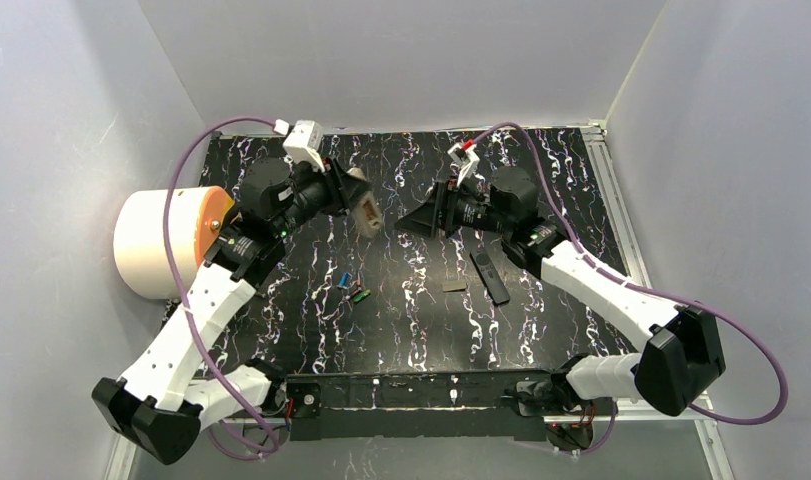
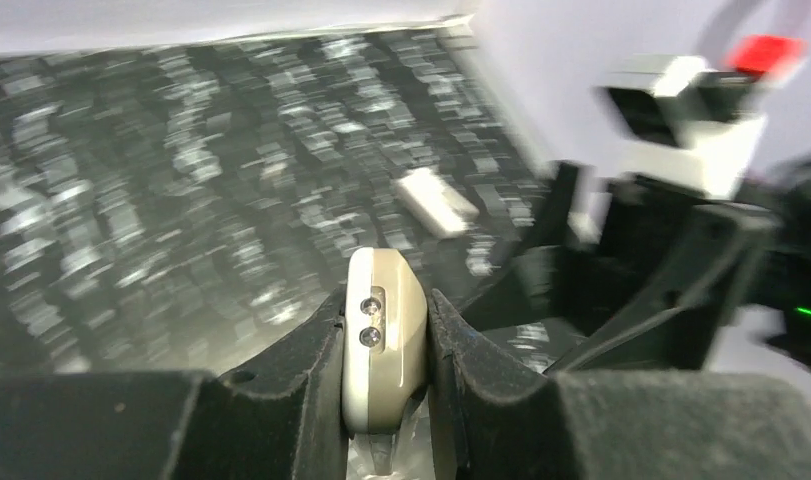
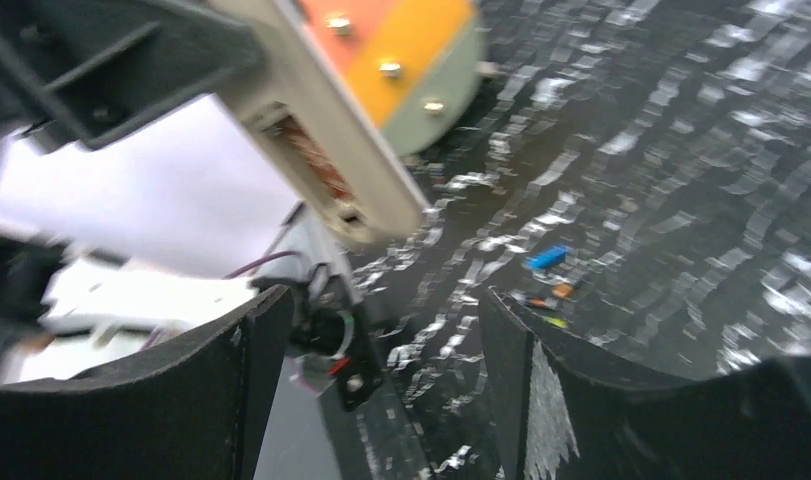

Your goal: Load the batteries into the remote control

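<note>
The left tool is clenched tight on the pale remote and holds it up off the surface. The right tool is spread wide with nothing in it, right next to the remote's free end. The batteries lie on the surface below the left tool. A black remote lies below the right tool.

Your counter is black with white veining. Left of its middle lie the blue battery and, just nearer the near edge, the green battery beside the dark battery. Right of the middle a slim black remote lies flat, with a small dark flat piece just to its left. A white roll sits at the left edge.
</note>
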